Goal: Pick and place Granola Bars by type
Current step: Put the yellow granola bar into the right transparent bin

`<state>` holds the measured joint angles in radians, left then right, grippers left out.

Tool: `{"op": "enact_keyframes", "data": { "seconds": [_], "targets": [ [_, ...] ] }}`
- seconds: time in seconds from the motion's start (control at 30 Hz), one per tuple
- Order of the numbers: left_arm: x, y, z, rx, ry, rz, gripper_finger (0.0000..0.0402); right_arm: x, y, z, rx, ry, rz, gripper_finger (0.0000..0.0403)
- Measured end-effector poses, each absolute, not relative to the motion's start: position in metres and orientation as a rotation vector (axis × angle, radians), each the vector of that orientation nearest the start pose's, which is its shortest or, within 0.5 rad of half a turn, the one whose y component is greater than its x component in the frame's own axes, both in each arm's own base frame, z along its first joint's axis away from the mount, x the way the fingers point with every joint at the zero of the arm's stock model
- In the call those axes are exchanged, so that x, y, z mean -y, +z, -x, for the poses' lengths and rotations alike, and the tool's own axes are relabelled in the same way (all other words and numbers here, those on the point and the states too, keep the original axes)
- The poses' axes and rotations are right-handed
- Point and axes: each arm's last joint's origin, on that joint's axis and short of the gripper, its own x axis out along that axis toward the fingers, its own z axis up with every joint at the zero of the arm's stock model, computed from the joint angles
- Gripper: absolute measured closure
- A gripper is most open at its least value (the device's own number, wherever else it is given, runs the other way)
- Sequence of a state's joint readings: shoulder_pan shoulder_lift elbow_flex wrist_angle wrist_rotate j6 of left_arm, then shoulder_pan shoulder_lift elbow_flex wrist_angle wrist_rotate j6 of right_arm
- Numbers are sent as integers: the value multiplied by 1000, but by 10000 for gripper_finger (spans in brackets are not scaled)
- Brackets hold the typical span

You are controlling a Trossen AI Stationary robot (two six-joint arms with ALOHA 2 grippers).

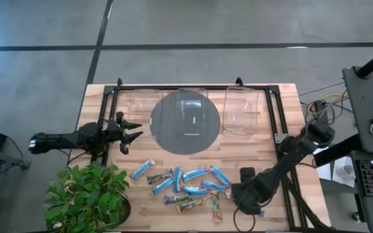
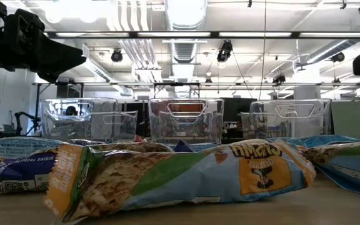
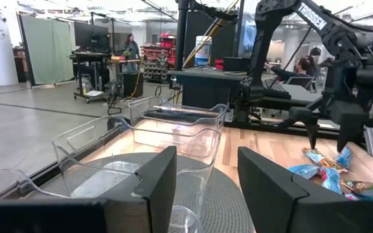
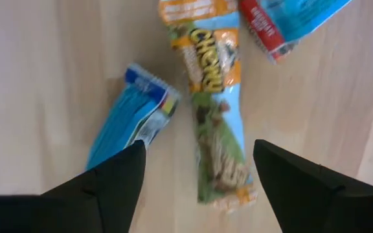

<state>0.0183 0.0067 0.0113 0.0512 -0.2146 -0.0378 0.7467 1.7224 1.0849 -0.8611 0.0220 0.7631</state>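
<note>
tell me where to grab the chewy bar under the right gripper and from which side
Grip the Chewy bar across its narrow width near the middle, coming straight down from above. It lies flat on the wooden table, long axis running between the open right gripper fingers, with bare wood along both long edges.

Dark jointed arms [image 1: 283, 165], white "TROSSEN" lettering [image 3: 316, 18]

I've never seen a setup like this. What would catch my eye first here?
Probably the scatter of granola bars in bright blue and brown-gold wrappers along the near edge of the wooden table. The right hand hangs open just over them, above a bar marked Chewy. Behind stand three clear plastic bins, the middle one on a round grey mat, while the left hand waits open beside a potted plant.
</note>
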Motion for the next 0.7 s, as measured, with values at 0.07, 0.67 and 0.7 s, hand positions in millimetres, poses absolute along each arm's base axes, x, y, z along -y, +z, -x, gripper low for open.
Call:
{"op": "enact_keyframes", "data": {
  "seconds": [0.07,0.67,0.7],
  "targets": [
    [-8,172,-96,60,232,43,254,-204,165,-223,-1500,0,-27,118],
    [-8,172,-96,60,232,43,254,-182,139,-232,-1589,-164,-162,290],
    [-8,172,-96,60,232,43,254,-182,141,-233,-1584,-166,-168,302]
  ]
}}
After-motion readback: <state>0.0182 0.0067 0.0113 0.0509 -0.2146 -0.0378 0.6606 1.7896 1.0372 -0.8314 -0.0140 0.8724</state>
